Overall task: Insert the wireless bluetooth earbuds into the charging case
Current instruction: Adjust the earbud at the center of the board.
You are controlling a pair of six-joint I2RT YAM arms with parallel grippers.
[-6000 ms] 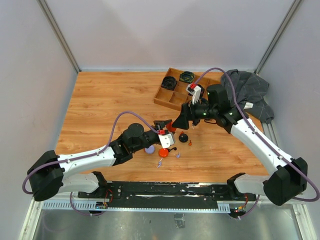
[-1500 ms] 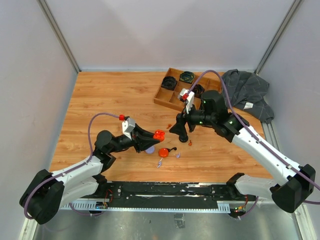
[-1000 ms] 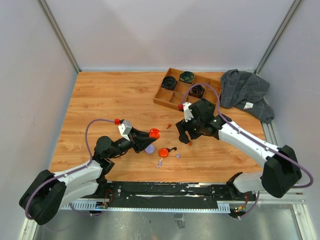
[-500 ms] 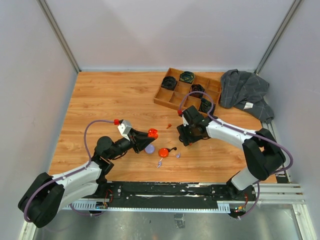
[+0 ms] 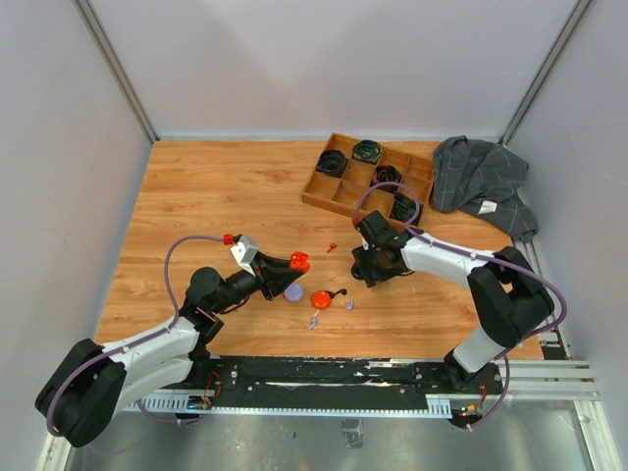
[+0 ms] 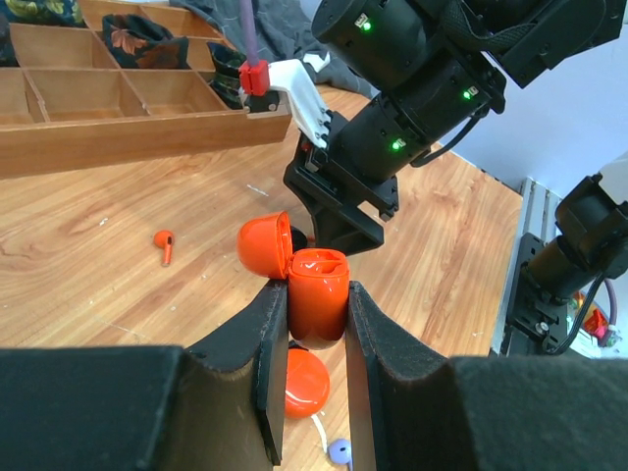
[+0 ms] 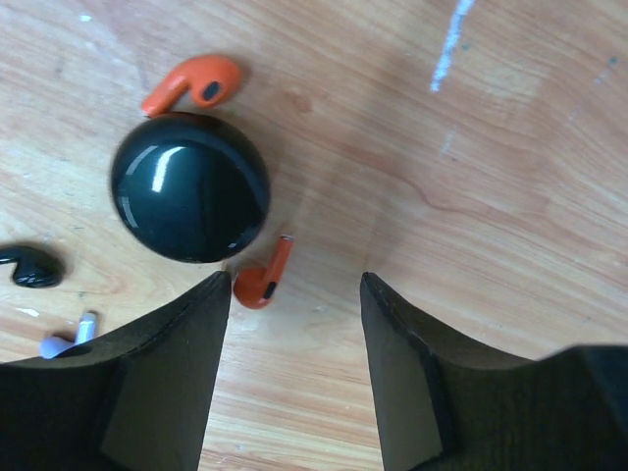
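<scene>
1. Near the middle of the table in the top view, the left gripper (image 5: 294,264) is clamped on an orange case (image 5: 301,259) and holds it clear of the wood.
2. Seen from the left wrist, the fingers (image 6: 263,343) press both sides of that case. Its body stands upright and its lid (image 6: 263,247) is swung open toward 10 o'clock.
3. At 3 o'clock from that case and well apart from it, the right gripper (image 5: 365,273) points down at the table. Its jaws stand partly apart with an orange earbud between them.
4. Under the right wrist, an orange earbud (image 7: 263,280) lies on the wood just beside the inner tip of the 9 o'clock finger (image 7: 167,363). Whether they touch cannot be told.
5. A closed black case (image 7: 189,186) sits at 11 o'clock from that earbud, close by. A second orange earbud (image 7: 191,83) lies against its 12 o'clock edge.
6. A black earbud (image 7: 29,265) and a lilac earbud (image 7: 64,343) lie at 9 and 8 o'clock by the picture's edge.
7. From above, a lone orange earbud (image 5: 332,246) lies between the two grippers.
8. A closed orange disc case (image 5: 321,298) and a lilac case (image 5: 293,291) lie at 5 and 6 o'clock below the left gripper.
9. A wooden tray (image 5: 324,193) sits at 12 o'clock from the right gripper, with a grey cloth (image 5: 481,182) at 3 o'clock beside it.
</scene>
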